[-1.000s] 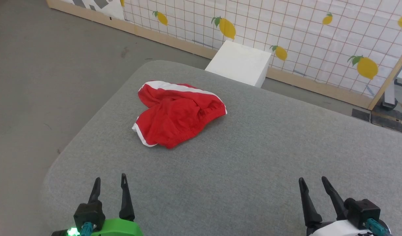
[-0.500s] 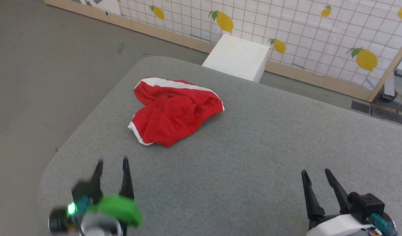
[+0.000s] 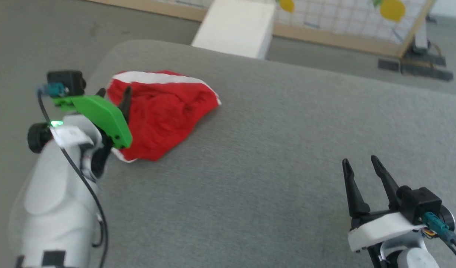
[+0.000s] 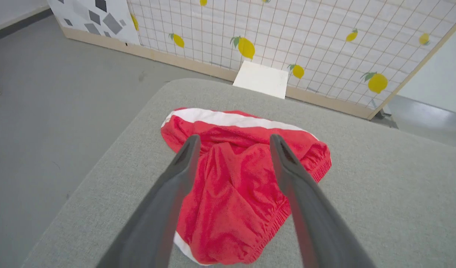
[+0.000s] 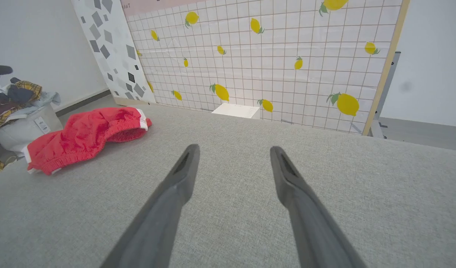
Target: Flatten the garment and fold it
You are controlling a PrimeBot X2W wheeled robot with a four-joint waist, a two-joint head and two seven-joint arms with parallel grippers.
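The red garment (image 3: 164,111) with white trim lies crumpled near the far left corner of the grey padded table (image 3: 272,156). My left gripper (image 3: 114,93) hovers open over the garment's left part, its fingers spread above the cloth with nothing between them. From the left wrist view the garment (image 4: 235,186) lies bunched below my left gripper (image 4: 233,138). My right gripper (image 3: 358,162) stands open over bare table at the lower right, far from the garment (image 5: 83,136); its fingers (image 5: 183,171) hold nothing.
A white box (image 3: 235,28) stands on the floor behind the table, before a lemon-patterned grid panel (image 4: 287,44). A bin heaped with clothes (image 5: 16,111) sits beyond the table's left edge. The table's rounded left edge (image 3: 98,70) runs close to the garment.
My left arm has risen and reached forward from the near table edge to over the garment. The camera has tilted down and turned. The right gripper has moved a little, and the garment lies as before.
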